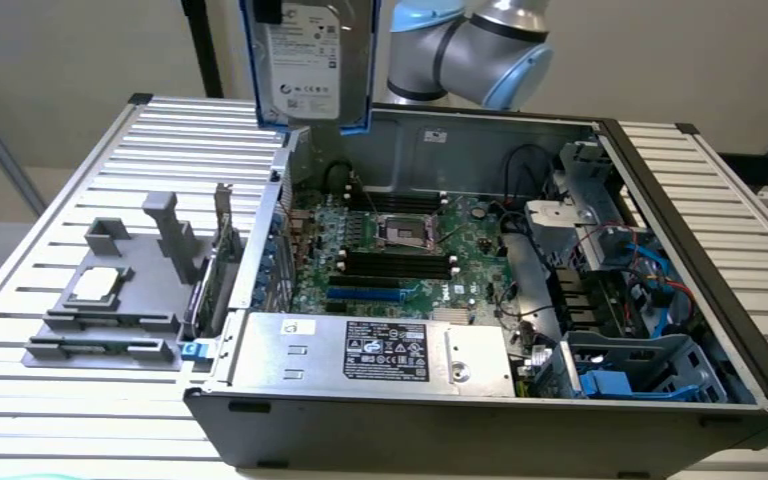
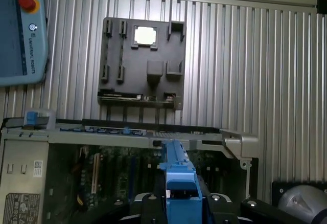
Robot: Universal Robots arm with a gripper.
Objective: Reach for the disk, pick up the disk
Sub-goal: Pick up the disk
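Already the disk [image 1: 315, 60] is well off the ground, hanging upright at the top of the exterior view, label facing out, above the rear left corner of the open case [image 1: 491, 400]. In the wrist view the hand [image 2: 179, 201] is clamped on it: black fingers [image 2: 148, 203] press either side of the blue carrier [image 2: 176, 175], whose narrow edge runs away from the camera over the case wall.

What worries me is how little of it seems to be held. The grip looks to sit on the plastic frame at one end, with the rest of the drive hanging free below. Plastic is slick and can flex, so a jerk or a quick swing of the arm [image 1: 491, 45] might let the drive twist or slide out between the fingers.

If it dropped from here, it would likely land on the case's metal rim or fall inside onto the board [image 1: 398, 250] with its slots and cables. Either would be bad for the drive and for what it hits.

The grey tray [image 1: 111, 300] with the small chip [image 1: 97, 285] sits on the ribbed surface [image 1: 37, 400] beside the case, well apart from the disk. A wide sideways swing could still carry the dangling end towards the tray's upright posts.
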